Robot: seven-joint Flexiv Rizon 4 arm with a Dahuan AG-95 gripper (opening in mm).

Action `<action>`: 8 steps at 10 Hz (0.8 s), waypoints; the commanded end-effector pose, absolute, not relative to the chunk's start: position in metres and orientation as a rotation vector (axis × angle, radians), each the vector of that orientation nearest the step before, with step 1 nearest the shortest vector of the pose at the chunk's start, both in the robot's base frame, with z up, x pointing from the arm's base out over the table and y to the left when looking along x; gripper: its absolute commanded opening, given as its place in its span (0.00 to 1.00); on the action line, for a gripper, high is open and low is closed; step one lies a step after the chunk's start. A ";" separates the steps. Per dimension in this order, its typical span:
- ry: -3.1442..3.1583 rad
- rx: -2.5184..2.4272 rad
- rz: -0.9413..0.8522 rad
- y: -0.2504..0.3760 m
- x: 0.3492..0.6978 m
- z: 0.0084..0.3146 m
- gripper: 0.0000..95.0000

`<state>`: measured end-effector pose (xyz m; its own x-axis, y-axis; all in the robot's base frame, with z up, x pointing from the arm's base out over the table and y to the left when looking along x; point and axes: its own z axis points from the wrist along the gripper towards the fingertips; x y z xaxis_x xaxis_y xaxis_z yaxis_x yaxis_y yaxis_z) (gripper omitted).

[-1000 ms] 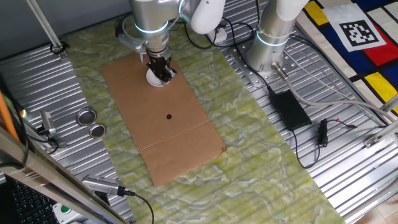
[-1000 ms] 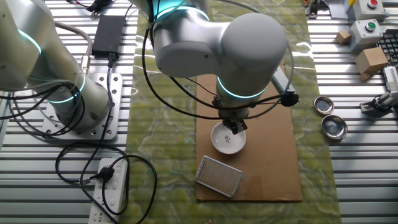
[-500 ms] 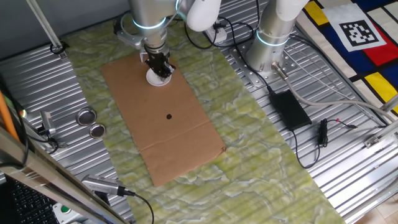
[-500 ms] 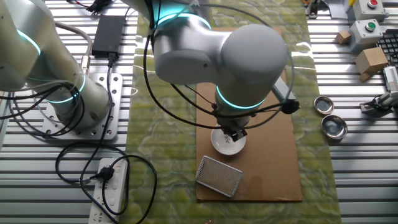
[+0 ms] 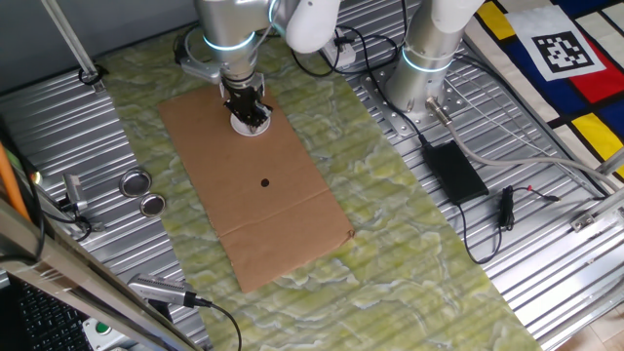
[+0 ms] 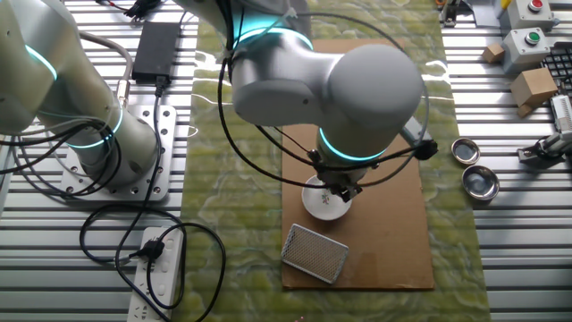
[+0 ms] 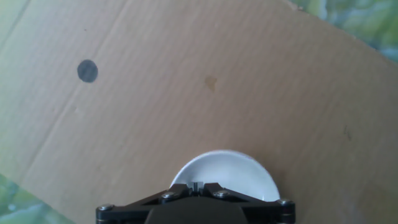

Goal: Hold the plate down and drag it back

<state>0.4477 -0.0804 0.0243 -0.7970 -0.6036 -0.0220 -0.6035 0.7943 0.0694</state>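
1. While I watch from my station, the biggest thing on my screens is the green-and-cream patterned cloth (image 5: 409, 224) spread over the ribbed metal table (image 5: 546, 273).
2. On that cloth I see a brown cardboard sheet (image 5: 283, 214), lying flat and roughly in line with the cloth's edges.
3. My arm (image 6: 331, 80) reaches down over the sheet's far end in one fixed view, its big grey wrist hiding much of the board in the other fixed view.
4. A perforated metal piece (image 6: 315, 253) lies on the cardboard just beside the plate, tilted.
5. I find the plate (image 7: 225, 176) on the cardboard near that far end, white and flat, partly covered by my hand.
6. My gripper (image 7: 196, 185) stands directly over the plate; in the hand view the two fingers meet at the middle, drawn fully together with nothing between them, tips at the plate's surface. I cannot tell how hard they press.
7. Two silvery tins (image 5: 136, 182) sit side by side on the bare metal, well apart from the cardboard.
8. A small black dot (image 7: 87, 71) marks the cardboard, well apart from the plate.
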 end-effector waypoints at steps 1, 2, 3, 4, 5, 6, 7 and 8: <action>-2.994 0.988 -0.125 -0.080 0.449 0.022 0.00; -3.001 0.979 -0.144 -0.079 0.449 0.023 0.00; -3.004 0.972 -0.152 -0.078 0.449 0.023 0.00; -3.008 0.962 -0.160 -0.078 0.449 0.024 0.00; -3.008 0.961 -0.163 -0.077 0.449 0.025 0.00; -3.011 0.958 -0.169 -0.077 0.449 0.025 0.00; -3.014 0.952 -0.178 -0.075 0.450 0.024 0.00; -3.016 0.951 -0.180 -0.074 0.450 0.023 0.00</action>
